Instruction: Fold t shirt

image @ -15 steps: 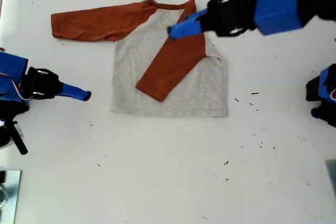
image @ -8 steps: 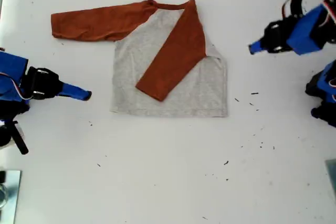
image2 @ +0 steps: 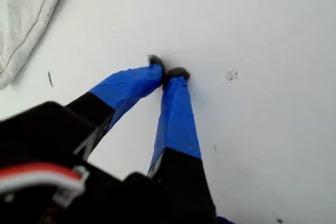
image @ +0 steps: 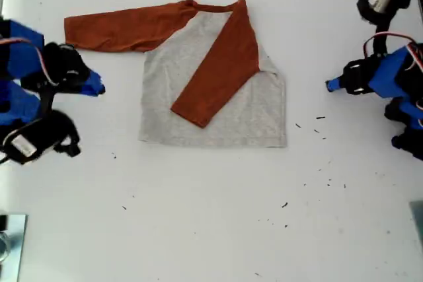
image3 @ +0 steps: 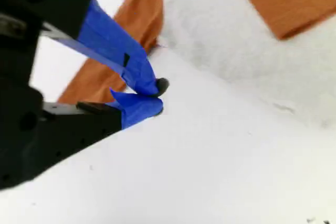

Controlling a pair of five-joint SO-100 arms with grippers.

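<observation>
T shirt [image: 218,84] lying flat on the white table [image: 211,216], heather-grey body showing, one rust-orange sleeve [image: 218,70] already crossing diagonally over the chest, the other sleeve [image: 125,28] lying stretched straight out from the shoulder, unfolded. Step in hand, by my reading: fold that outstretched sleeve across the body. To do it well, pinch near the cuff, taking only the sleeve cloth, lift just clear of the table, and carry it over so it is lying flat without dragging the body askew. My second gripper [image3: 152,95] is hanging just beside the shirt's outstretched sleeve, below it in the exterior view [image: 96,87], tips pressed together, gripping nothing, angled down toward the bare table between sleeve and body hem. It will need spreading before the pinch. My first gripper [image2: 168,73] is sitting well apart from the shirt on its folded-sleeve side [image: 330,84], tips touching, empty, pointing at the table.
</observation>
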